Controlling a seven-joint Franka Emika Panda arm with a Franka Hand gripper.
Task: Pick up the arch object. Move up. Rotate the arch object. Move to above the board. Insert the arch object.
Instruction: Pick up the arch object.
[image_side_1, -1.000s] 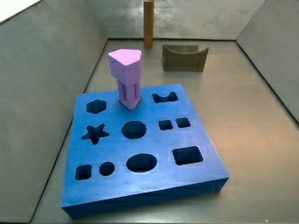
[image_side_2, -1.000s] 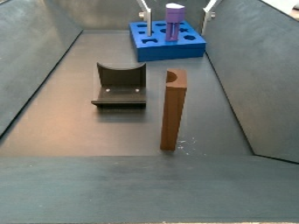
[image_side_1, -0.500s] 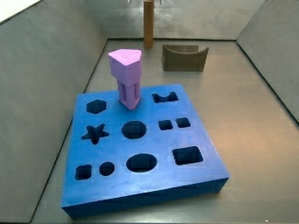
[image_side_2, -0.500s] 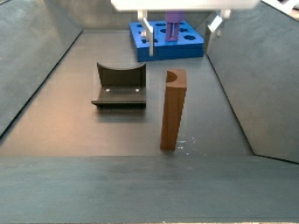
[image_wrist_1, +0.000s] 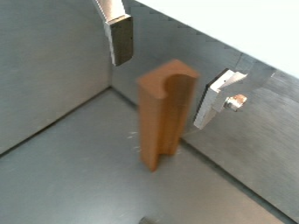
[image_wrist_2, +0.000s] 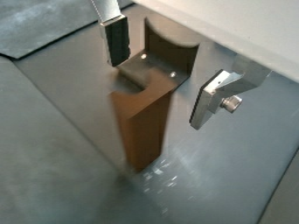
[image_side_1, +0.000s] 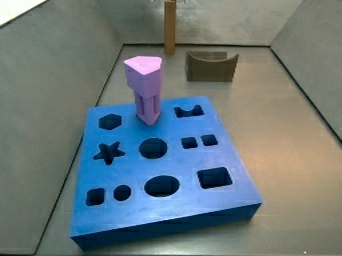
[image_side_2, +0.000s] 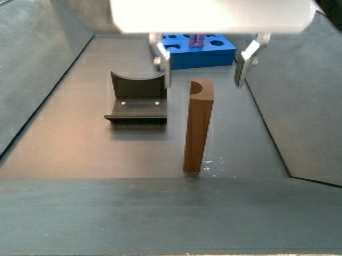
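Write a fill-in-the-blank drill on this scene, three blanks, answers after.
1. The arch object stands ____ on the floor.
2. The pincer is ____, its fingers on either side of the arch object's top.
3. The purple peg stands in the ____ board.

Answers: upright; open; blue

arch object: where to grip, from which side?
Grip the arch object near its top, coming straight down. It stands upright with flat sides. The open end effector hangs above it, fingers either side, so closing there meets a flat face and the grooved one.
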